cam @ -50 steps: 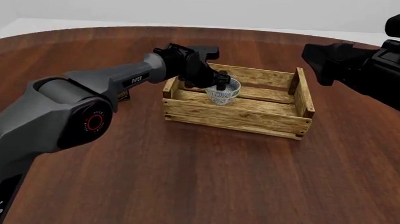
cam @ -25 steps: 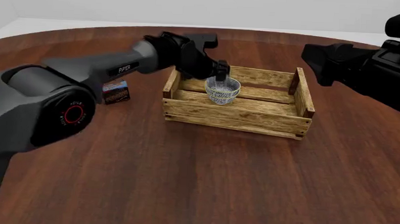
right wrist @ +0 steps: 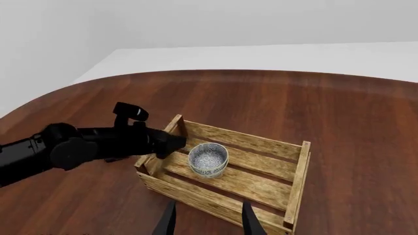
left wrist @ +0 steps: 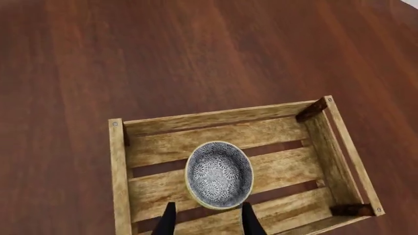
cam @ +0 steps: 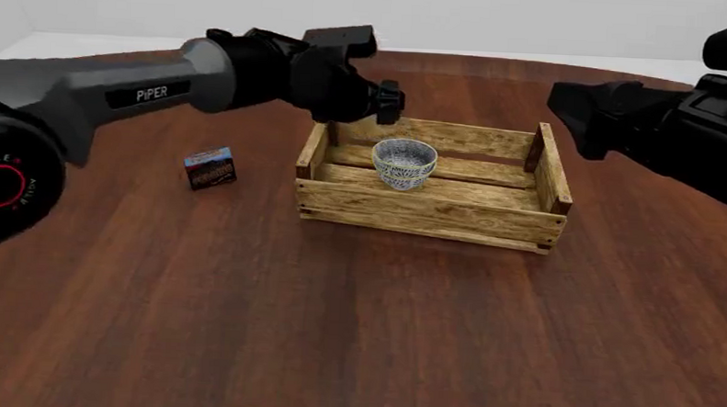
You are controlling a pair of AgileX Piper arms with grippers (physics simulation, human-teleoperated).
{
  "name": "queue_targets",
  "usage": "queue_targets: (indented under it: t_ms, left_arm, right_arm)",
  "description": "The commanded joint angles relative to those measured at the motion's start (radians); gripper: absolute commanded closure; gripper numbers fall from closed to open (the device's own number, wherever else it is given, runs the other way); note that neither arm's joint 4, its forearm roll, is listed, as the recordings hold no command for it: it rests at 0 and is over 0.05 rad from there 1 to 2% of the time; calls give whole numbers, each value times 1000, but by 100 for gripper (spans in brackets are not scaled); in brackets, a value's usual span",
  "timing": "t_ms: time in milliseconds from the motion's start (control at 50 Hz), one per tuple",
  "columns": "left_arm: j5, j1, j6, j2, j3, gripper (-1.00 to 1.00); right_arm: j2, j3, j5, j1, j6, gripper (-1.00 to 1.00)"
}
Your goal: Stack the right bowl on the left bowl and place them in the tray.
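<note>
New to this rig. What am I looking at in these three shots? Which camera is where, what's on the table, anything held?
These are simulator renders of two grey robot arms at a brown wooden table. The front view looks over both; the other two cameras ride behind each arm's tool. A light-brown slatted wooden crate holds the patterned blue-grey and white bowls, apparently stacked. A small blue-and-red box sits beside it. The left tool and right tool are open, holding nothing.
</note>
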Motion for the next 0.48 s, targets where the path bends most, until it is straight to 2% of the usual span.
queue_targets:
  t_ms: [20,240,480]
  left_arm:
    - [-1,-29,6,-170,104,-100]
    - [-93,-23,26,-356,316,-100]
    - [-153,-21,54,-579,515,-100]
  right_arm:
    - [-13,0,10,2,-4,-100]
    - [-2,4,2,4,-11,-100]
    - [-3,15,-1,1,-44,-100]
